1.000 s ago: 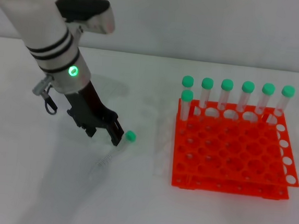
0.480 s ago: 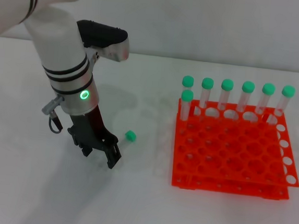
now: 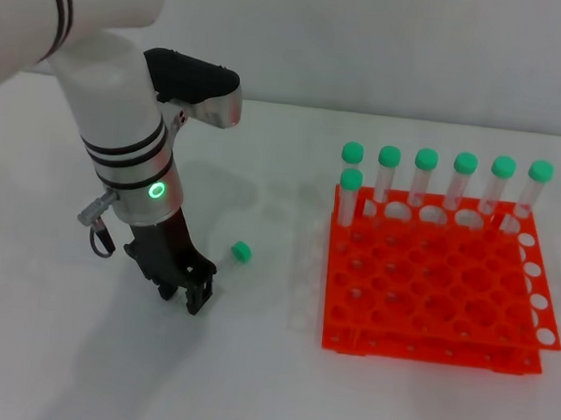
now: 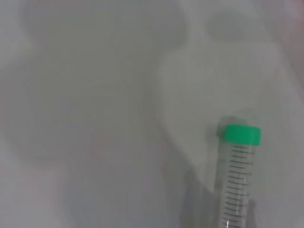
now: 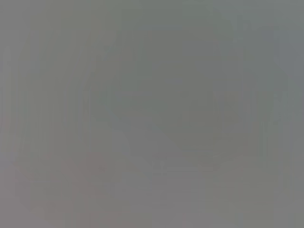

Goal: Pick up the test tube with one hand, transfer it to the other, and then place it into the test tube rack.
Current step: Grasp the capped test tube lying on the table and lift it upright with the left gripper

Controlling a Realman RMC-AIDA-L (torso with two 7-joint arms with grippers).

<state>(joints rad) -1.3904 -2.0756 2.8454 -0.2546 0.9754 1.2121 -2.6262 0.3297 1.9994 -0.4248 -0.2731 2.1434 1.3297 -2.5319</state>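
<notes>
The test tube lies on the white table; its green cap (image 3: 241, 253) shows in the head view, and its clear body runs down-left to my left gripper (image 3: 187, 298). The gripper is lowered to the table with its black fingers closed in around the tube's lower part. The left wrist view shows the test tube (image 4: 239, 164) close up, cap away from the gripper, with its tip hidden. The orange-red test tube rack (image 3: 431, 287) stands to the right of the tube. My right gripper is out of view; the right wrist view is plain grey.
Several green-capped tubes (image 3: 425, 178) stand in the rack's back row, and one (image 3: 349, 196) in its back left corner. White table (image 3: 246, 384) lies between the gripper and the rack and in front of both.
My left gripper has come down and shifted slightly left onto the tube's body. Its fingers have drawn together. The green cap has shifted slightly.
</notes>
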